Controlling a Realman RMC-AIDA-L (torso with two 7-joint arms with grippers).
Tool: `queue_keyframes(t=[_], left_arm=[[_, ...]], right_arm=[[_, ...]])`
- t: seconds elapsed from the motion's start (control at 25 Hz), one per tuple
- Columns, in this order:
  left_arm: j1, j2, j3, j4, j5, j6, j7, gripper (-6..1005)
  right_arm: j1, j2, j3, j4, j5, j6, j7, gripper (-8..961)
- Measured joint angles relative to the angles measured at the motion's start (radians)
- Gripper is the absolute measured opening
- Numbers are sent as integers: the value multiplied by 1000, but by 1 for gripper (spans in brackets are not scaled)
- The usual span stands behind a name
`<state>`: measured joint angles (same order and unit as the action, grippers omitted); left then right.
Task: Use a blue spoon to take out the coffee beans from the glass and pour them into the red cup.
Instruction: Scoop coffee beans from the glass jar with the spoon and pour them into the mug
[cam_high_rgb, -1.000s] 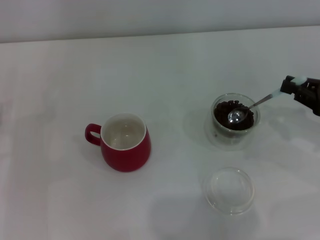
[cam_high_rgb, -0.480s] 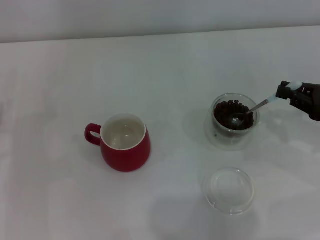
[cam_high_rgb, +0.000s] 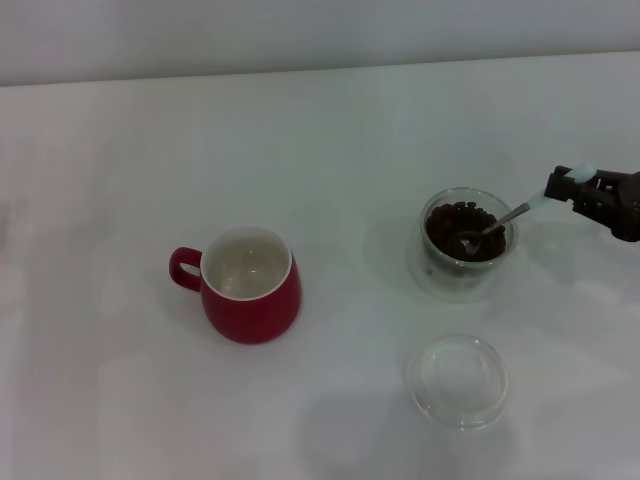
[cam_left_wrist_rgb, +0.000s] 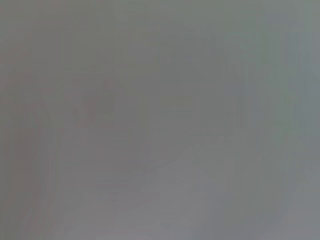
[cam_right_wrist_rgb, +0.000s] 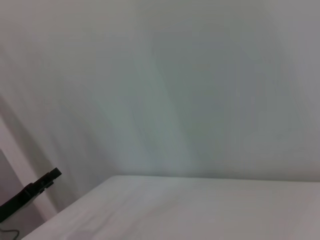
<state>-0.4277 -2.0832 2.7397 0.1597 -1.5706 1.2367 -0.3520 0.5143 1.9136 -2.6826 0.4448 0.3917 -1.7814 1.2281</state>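
Note:
In the head view the glass (cam_high_rgb: 466, 242) stands right of the table's middle, holding a heap of dark coffee beans (cam_high_rgb: 458, 228). My right gripper (cam_high_rgb: 572, 186) reaches in from the right edge, shut on the pale-blue handle end of the blue spoon (cam_high_rgb: 500, 223). The spoon slants down over the glass rim and its metal bowl is pushed into the beans. The red cup (cam_high_rgb: 250, 285) stands left of centre, white inside and empty, handle to the left. My left gripper is out of view; the left wrist view shows only grey.
A shallow clear dish (cam_high_rgb: 458, 380) lies on the white table (cam_high_rgb: 330, 150) in front of the glass. The right wrist view shows only the wall, the table surface (cam_right_wrist_rgb: 200, 210) and a dark bracket (cam_right_wrist_rgb: 30, 192) at its edge.
My right gripper has moved a little left and down. The spoon's bowl has sunk from on top of the beans into the heap.

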Motion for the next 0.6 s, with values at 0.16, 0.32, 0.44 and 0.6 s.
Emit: queue_keyframes(t=[0.16,0.32,0.44,0.6], left_arm=[[0,0,0,-3,0,-8,0,777],[0,0,0,-7,-2,-20,2,777],[0,1,0,-7,-2,-23,2,777],[1,2,0,-7,-3,-23,2,778]], right_arm=[[5,4,-2,0,0,32,48,148],[9,4,-2,0,3,74,97,148],[14,5,-2,3,0,89,124,148],[20,6,-3,3,-1,103,155,148]])
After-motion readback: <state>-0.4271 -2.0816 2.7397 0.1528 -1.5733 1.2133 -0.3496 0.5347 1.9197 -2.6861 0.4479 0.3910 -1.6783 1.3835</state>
